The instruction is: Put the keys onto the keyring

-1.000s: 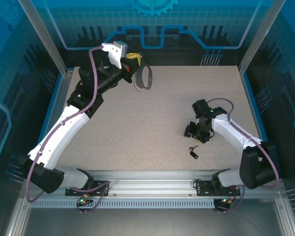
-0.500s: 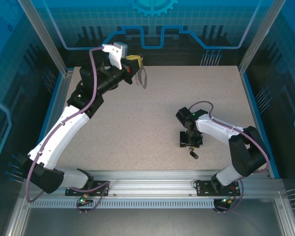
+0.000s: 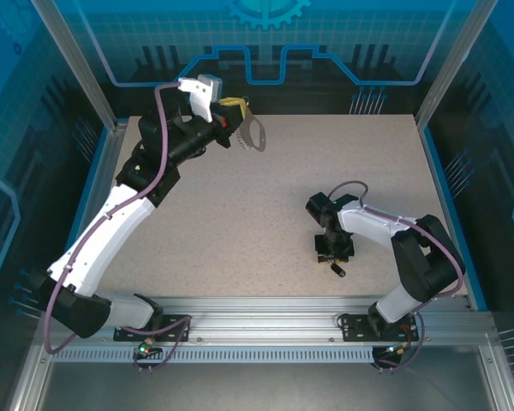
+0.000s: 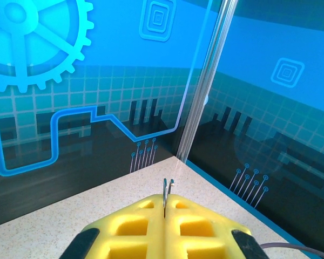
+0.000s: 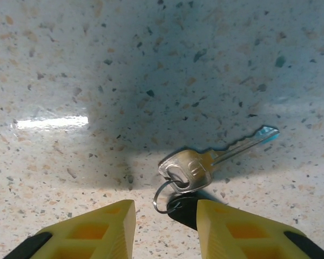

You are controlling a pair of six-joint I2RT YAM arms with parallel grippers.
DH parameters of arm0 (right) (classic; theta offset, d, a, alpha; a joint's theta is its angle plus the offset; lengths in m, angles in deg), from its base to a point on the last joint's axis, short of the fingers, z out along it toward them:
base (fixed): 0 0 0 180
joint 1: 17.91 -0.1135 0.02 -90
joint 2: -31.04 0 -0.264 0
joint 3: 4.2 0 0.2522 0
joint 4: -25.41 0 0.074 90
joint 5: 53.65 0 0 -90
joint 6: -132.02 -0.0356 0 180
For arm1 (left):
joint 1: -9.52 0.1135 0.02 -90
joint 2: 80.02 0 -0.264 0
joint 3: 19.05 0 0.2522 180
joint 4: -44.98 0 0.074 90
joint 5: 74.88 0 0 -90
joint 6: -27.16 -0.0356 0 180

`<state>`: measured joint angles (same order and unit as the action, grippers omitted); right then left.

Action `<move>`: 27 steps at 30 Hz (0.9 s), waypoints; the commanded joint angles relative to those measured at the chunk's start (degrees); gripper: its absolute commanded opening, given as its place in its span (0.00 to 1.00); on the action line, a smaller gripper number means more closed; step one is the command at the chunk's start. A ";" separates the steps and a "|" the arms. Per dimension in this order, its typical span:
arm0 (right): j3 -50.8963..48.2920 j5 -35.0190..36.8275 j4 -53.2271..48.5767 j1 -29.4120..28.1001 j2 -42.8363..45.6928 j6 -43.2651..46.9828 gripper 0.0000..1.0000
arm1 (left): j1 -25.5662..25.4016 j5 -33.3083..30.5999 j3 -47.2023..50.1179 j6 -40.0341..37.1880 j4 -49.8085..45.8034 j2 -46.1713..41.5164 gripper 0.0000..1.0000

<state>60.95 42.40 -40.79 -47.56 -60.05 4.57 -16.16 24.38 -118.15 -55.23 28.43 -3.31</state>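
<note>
Right wrist, keys (image 5: pixel 191 170): flat silvery metal
My right gripper (image 5: pixel 166 213): yellow fingers apart
My left gripper (image 4: pixel 166 208): clamped on keyring (image 3: pixel 255 135)

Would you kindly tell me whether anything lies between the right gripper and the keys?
Nothing visible does. The right gripper hangs directly over the keys with its jaws apart, and there is bare table around them.

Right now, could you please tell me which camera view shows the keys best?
The right wrist view: the keys lie close up, a silver key, a small ring and a dark head just ahead of the right gripper. The top external view shows the keys as a tiny dark speck beside that gripper.
</note>
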 commanded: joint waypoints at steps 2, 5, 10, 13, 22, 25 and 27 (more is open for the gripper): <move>-0.56 0.76 0.19 -0.84 -1.63 0.36 0.34 | -0.61 0.82 -1.41 0.78 0.69 -2.13 0.00; -0.51 0.93 0.50 -0.97 -2.29 0.36 0.32 | -0.68 0.93 -1.41 0.68 0.68 -2.25 0.00; -0.68 1.75 0.81 -0.92 -2.87 -0.03 0.29 | -0.72 1.19 -1.23 0.86 0.65 -2.32 0.00; -0.68 2.34 0.94 -0.93 -2.95 -0.41 0.27 | -0.70 1.55 -1.17 0.99 0.67 -2.26 0.00; -0.68 3.05 1.12 -0.85 -3.22 0.34 0.11 | -0.78 1.82 -0.62 1.12 0.49 -2.88 0.00; 0.11 2.61 1.05 -0.84 -2.98 1.39 0.00 | -0.78 1.81 -0.63 1.09 0.49 -2.98 0.00; 1.23 1.87 0.90 -0.82 -2.59 2.05 0.00 | -0.85 1.87 -0.62 1.18 0.41 -2.87 0.00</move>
<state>61.35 45.21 -39.90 -47.64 -62.35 5.71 -16.26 25.05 -118.15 -55.20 28.39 -4.34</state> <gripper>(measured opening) 0.043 0.052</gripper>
